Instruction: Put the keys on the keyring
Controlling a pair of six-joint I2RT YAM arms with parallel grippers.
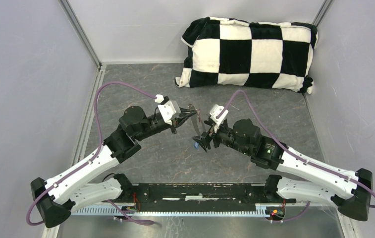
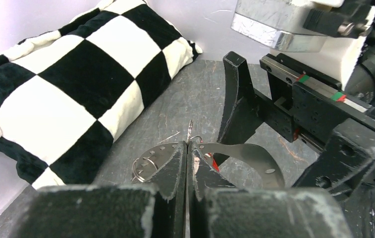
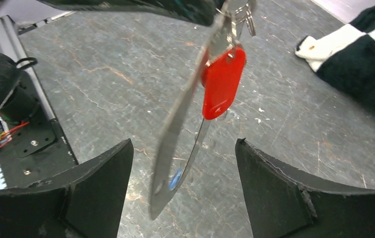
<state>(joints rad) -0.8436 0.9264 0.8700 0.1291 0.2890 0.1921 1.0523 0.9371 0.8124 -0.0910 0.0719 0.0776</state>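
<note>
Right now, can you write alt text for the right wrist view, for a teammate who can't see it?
The right claw stands open and empty, its black fingers flanking the grey keyring that hangs from the shut left claw above. A red key dangles near its top, a blue key near its bottom, over the grey table.

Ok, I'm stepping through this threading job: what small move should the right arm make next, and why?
Probably close the right gripper on the lower end of the keyring to steady it: it dangles from the shut left gripper, between the right's open fingers, with the red key near the top.
</note>
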